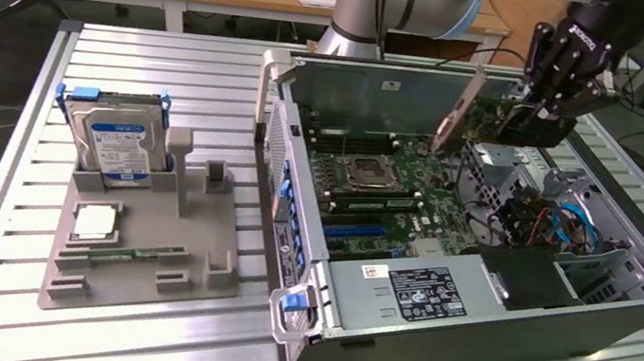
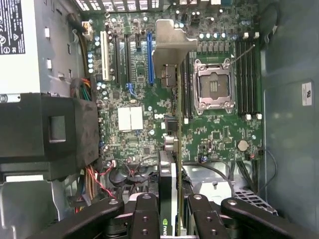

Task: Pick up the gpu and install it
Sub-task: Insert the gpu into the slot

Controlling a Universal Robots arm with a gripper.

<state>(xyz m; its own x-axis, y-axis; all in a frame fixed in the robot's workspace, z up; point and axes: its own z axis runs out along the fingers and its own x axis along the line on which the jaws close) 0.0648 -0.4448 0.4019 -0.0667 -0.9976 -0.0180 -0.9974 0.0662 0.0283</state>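
Gpu (image 2: pixel 169 164), clamped edge-on in my gripper (image 2: pixel 172 214), over the motherboard (image 2: pixel 219 134) inside the case (image 1: pixel 463 350). Light, stiff, probably fragile; I judge board edges the safest hold, never its components.

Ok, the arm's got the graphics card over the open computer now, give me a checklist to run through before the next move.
1. Grip: jaws shut on the dark green graphics card with black cooler and silver end bracket: ok.
2. Card above the green motherboard inside the open grey computer case: ok.
3. Card edge lined up with the long blue expansion slot: cannot tell.
4. Card seated in a slot: not ok, it hangs above the board.
5. Red and black wires clear of the card's way down: cannot tell.
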